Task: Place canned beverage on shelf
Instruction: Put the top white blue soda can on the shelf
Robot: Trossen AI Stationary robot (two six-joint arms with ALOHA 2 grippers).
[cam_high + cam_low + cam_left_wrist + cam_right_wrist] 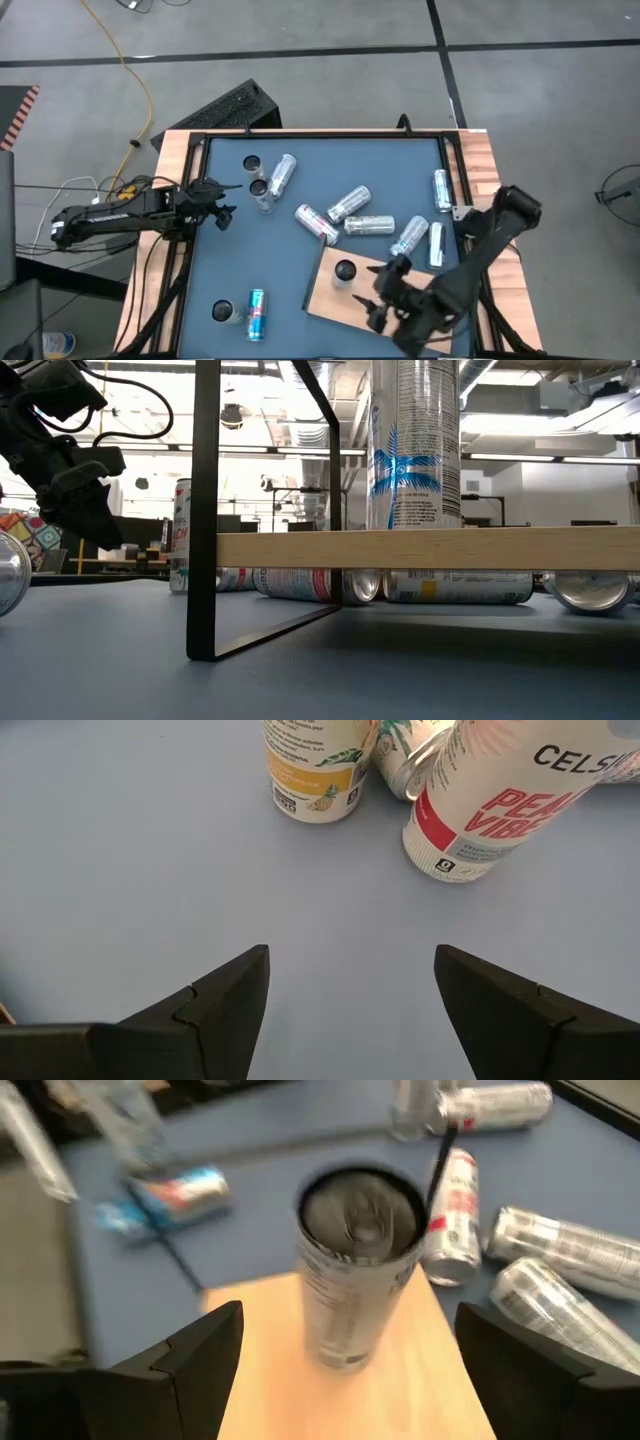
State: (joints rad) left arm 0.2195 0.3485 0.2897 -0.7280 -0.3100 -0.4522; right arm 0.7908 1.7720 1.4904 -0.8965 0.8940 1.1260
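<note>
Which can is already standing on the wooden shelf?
The upright can on the shelf, beside the right gripper; all other cans sit on the blue tabletop.

One can (490,800) in the left wrist view reads "CELSI", cut off at the edge, above red letters "PEA" and "VIBE". The yellow-labelled can (312,770) beside it carries print too small to read.
</note>
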